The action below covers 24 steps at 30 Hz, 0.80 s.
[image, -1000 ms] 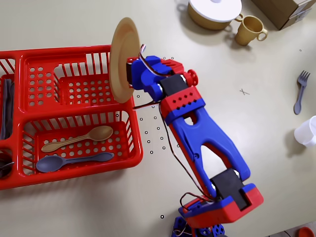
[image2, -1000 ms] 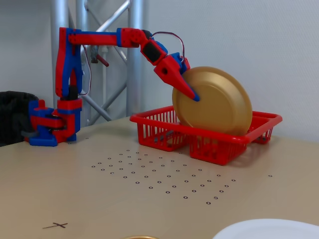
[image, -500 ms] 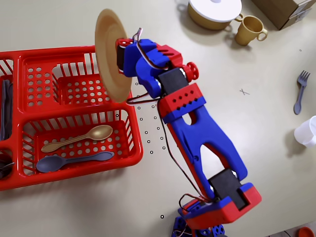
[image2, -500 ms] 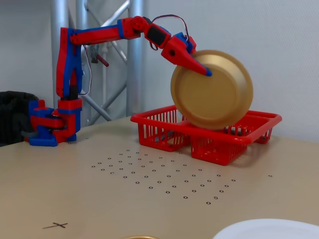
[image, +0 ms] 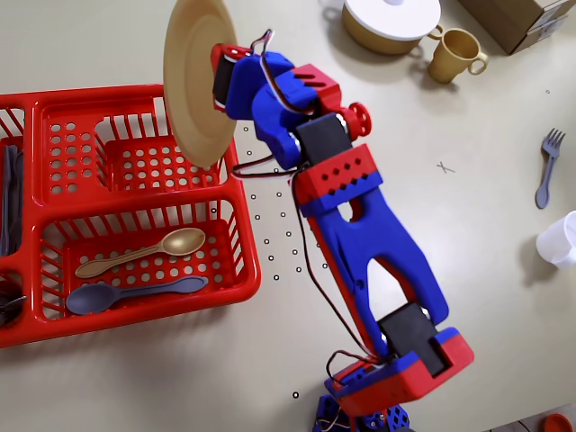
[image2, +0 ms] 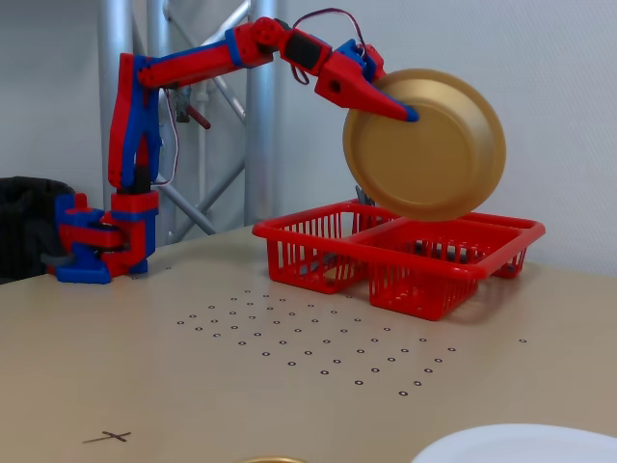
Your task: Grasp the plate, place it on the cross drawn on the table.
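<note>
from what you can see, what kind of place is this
Probably a robotics lab test bench, not a kitchen: the beige table carries a grid of small ring dots and a hand-drawn cross, and metal truss poles stand behind the arm.

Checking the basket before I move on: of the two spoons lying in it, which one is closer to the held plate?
The gold spoon; in the overhead view it lies above the blue-grey spoon, on the side toward the plate.

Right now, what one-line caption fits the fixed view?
Red-and-blue arm's fingers hold the round mustard-tan plastic plate on edge above the red plastic basket.
</note>
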### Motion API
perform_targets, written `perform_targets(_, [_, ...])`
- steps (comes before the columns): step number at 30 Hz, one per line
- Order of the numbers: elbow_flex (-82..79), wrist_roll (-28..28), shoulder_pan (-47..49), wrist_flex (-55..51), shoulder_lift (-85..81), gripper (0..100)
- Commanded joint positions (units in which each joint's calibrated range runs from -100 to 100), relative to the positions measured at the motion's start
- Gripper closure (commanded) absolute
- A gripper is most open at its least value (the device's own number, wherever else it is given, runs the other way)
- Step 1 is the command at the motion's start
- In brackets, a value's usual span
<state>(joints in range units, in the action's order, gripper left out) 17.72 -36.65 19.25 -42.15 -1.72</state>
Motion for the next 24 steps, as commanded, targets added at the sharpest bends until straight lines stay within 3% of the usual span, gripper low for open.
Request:
perform_targets(1, [7.3, 2.2, -2.89, 2.67, -2.76, 100])
perform_targets(13, [3.67, 9.18, -14.01, 2.67, -8.34, 100])
perform_targets(19, [1.77, 18.56, -18.39, 1.79, -10.29, 100])
perform_targets(24, [7.03, 22.95, -21.34, -6.67, -7.84, 100])
